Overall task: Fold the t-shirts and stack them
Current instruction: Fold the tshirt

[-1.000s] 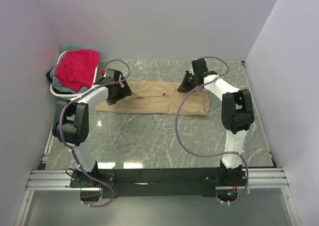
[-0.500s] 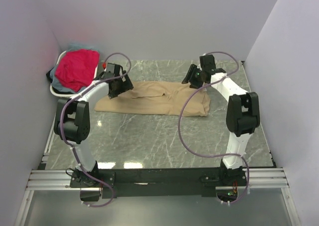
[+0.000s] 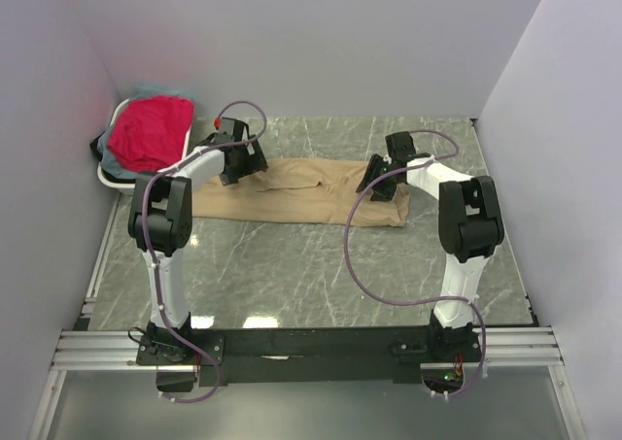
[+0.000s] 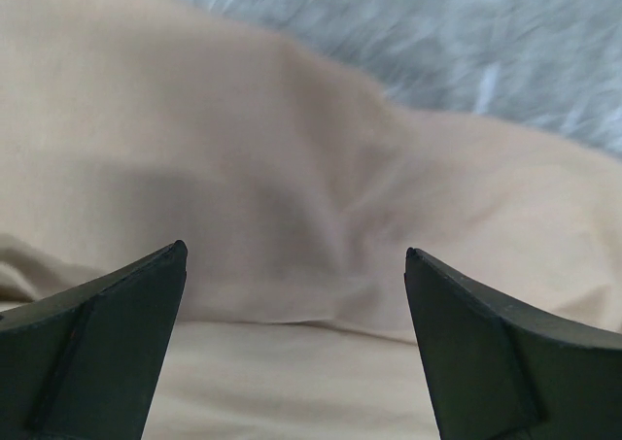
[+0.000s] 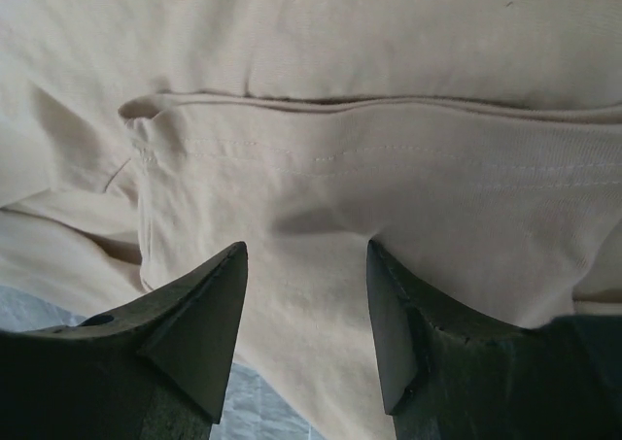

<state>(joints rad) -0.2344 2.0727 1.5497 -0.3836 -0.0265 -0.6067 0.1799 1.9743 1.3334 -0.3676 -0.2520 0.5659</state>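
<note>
While the tan t-shirt (image 3: 311, 192) lies as a long, rumpled band across the far half of the table (image 3: 292, 265), running left to right, the top view shows no tidy folded packet and no stack. The left gripper (image 3: 241, 163) sits over the shirt's left end and the right gripper (image 3: 379, 183) over its right end. At the far left corner the white basket (image 3: 105, 176) holds the red-pink t-shirt (image 3: 151, 131) on top of pale blue-grey cloth (image 3: 102, 149), both in a heap and unfolded. I judge the task to be early: one shirt is being worked and the rest wait.

From the left wrist, the left gripper (image 4: 293, 253) has its fingers spread wide with nothing between them. It hangs close above the tan t-shirt (image 4: 243, 168), which is smooth but gently creased, and blurred marble shows past the cloth's far edge.

From the right wrist, the right gripper (image 5: 306, 249) also stands parted, pinching nothing. Below it the tan t-shirt (image 5: 389, 168) lies in layers, a stitched hem crossing the view over another ply, so a first lengthwise fold seems made. A sliver of table shows at the lower left.

What is left, as I read it: fold this band down to a packet, set it aside, then do the same with each basket shirt and pile them.
</note>
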